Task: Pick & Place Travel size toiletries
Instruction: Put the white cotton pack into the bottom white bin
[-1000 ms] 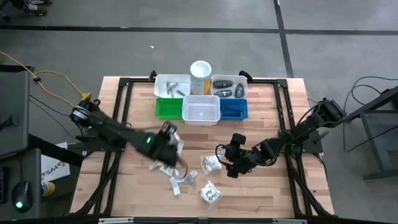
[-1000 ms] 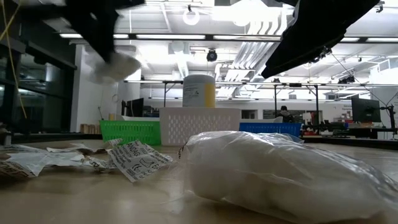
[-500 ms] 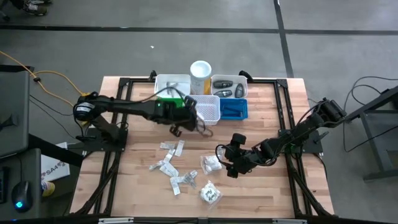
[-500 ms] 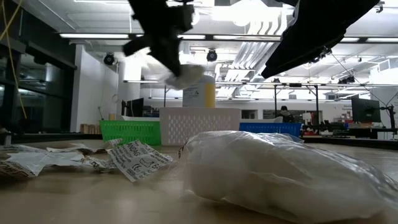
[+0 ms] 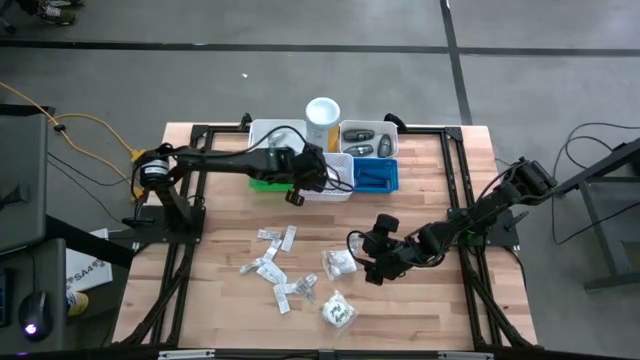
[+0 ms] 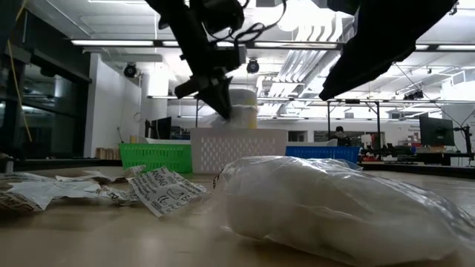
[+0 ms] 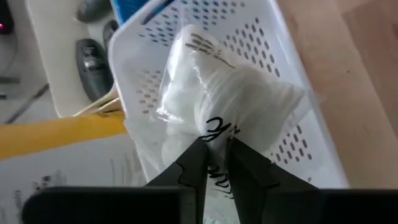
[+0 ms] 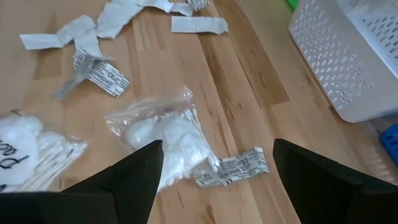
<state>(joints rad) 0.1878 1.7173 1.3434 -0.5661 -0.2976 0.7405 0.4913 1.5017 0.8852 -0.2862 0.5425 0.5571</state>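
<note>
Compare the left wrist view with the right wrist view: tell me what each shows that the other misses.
Only the left wrist view shows the left hand shut on a clear packet over the white basket, plus dark grey oval pieces. Only the right wrist view shows the open right hand above a cotton-swab packet and flat sachets on the table. Both show the white basket.

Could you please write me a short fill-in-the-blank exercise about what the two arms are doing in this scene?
1. The left gripper is shut on a clear ____ of white pads.
2. It holds it over the ____ perforated bin.
3. The right gripper is ____, above a packet lying on the table.

Missing words: packet; white; open
</note>
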